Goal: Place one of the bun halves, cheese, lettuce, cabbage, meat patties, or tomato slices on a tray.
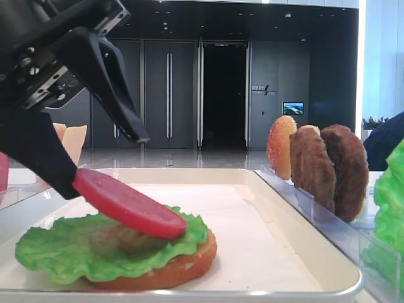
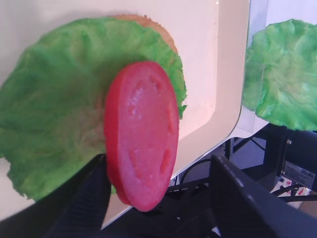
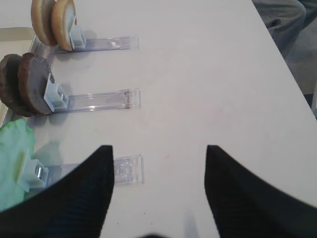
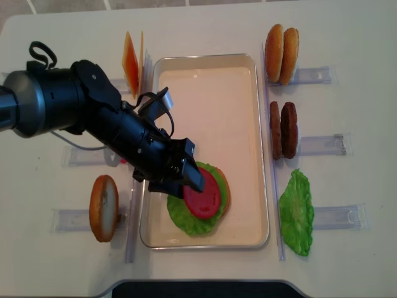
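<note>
Tomato slice (image 2: 142, 133) tilted on lettuce (image 2: 54, 109) (left gripper (image 2: 158, 198) spread).

red tomato slice (image 2: 142, 134), green lettuce (image 2: 54, 114), white tray (image 4: 245, 112)

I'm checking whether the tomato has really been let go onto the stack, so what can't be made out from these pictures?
- Left gripper, side view: jaws open, but the lower finger hides whether the tomato slice still touches it.
- Bun half: its top is covered by lettuce in every view.
- Overhead view: the arm hides the tomato's left edge.
- Right gripper: its wrist view shows only the fingertips, cut off by the bottom edge.
</note>
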### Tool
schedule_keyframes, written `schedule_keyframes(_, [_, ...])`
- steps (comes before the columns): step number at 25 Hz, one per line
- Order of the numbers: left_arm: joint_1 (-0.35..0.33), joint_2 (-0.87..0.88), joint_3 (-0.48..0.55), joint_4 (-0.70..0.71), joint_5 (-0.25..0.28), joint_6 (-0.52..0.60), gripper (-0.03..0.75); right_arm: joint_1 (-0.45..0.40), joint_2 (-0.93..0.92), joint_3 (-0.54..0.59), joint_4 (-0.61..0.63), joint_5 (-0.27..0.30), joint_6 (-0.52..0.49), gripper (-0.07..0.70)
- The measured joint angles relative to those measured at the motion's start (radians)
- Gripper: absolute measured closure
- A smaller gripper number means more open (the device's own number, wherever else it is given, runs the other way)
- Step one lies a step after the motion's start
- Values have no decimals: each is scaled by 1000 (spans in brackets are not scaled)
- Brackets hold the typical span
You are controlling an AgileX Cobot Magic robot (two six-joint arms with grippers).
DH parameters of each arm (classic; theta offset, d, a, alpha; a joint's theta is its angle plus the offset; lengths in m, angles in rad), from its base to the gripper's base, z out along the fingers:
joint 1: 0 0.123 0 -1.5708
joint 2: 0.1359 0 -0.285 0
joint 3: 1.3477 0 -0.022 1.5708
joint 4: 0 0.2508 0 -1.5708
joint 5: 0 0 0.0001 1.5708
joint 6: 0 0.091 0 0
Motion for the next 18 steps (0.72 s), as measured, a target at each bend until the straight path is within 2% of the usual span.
schedule_keyframes(4, [0,-8,-5,54,16,-43,194,0,0,0,0,0,0,213])
schedule_keyframes(12, [11,-43,-97,313,70,-224,185,0,0,0,0,0,0,213])
schedule_keyframes(15, [11,-43,-144,374,112,-239,185,0,0,0,0,0,0,213])
schedule_keyframes(18, [11,-43,-200,463,182,-282,185,0,0,0,0,0,0,213])
